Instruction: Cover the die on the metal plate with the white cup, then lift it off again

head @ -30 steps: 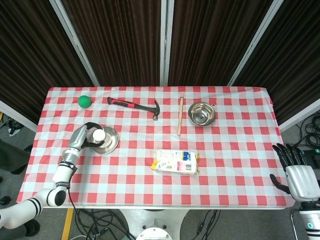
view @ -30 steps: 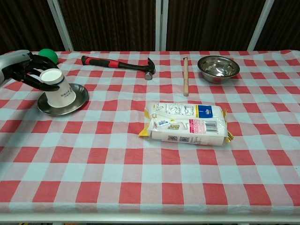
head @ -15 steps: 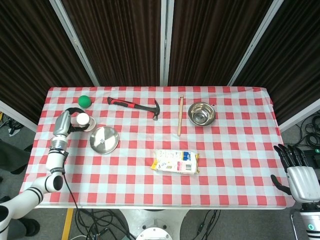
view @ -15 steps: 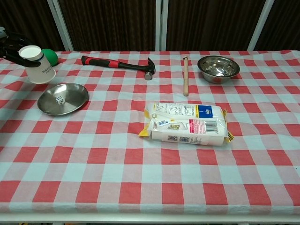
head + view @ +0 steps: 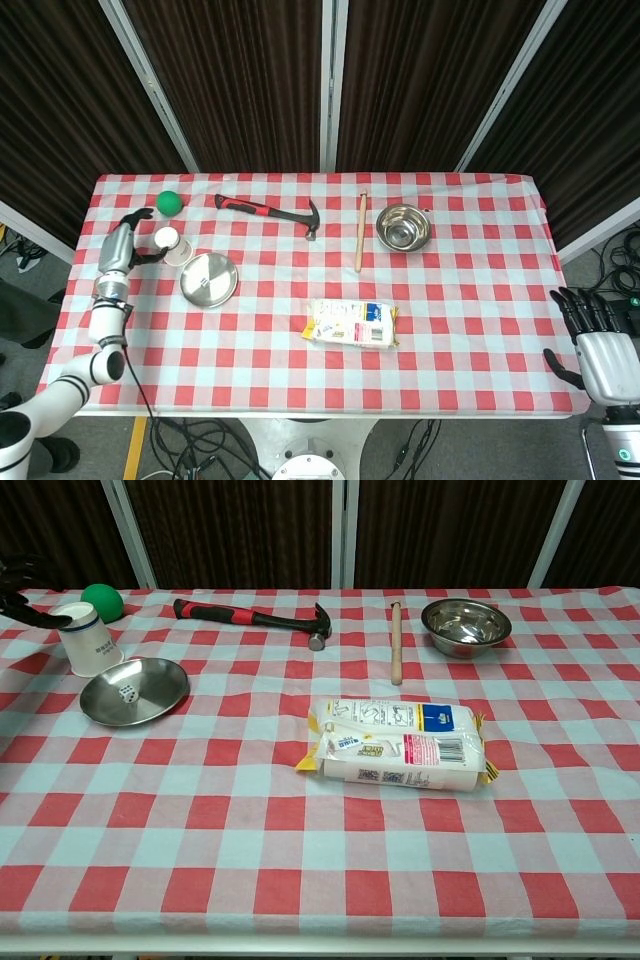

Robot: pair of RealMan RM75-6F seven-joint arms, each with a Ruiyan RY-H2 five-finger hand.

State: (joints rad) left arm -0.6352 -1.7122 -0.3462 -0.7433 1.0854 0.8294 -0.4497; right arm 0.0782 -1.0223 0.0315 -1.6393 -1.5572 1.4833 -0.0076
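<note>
Stood mouth-down on the checked cloth [image 5: 330, 840], the white cup [image 5: 88, 640], smooth and round, just beside the shiny metal plate [image 5: 160, 692]. Lay bare in the plate, a small white die [image 5: 126, 693]. Spread wide by the cup, holding nothing, the left hand [image 5: 124, 245]. Spread wide and far from the plate, the right hand [image 5: 592, 332]. Behind the plate lay a green ball [image 5: 101, 600] and a hammer [image 5: 252, 618]; farther off, a wooden stick [image 5: 396, 640], a steel bowl [image 5: 466, 625], a crinkly plastic packet [image 5: 400, 744].

White cup [image 5: 88, 640] stands mouth-down near the table's [image 5: 320, 880] far left corner, just behind the metal plate [image 5: 160, 685] holding the die [image 5: 126, 693]; dark fingertips [image 5: 14, 602] of the left hand show at the left edge
</note>
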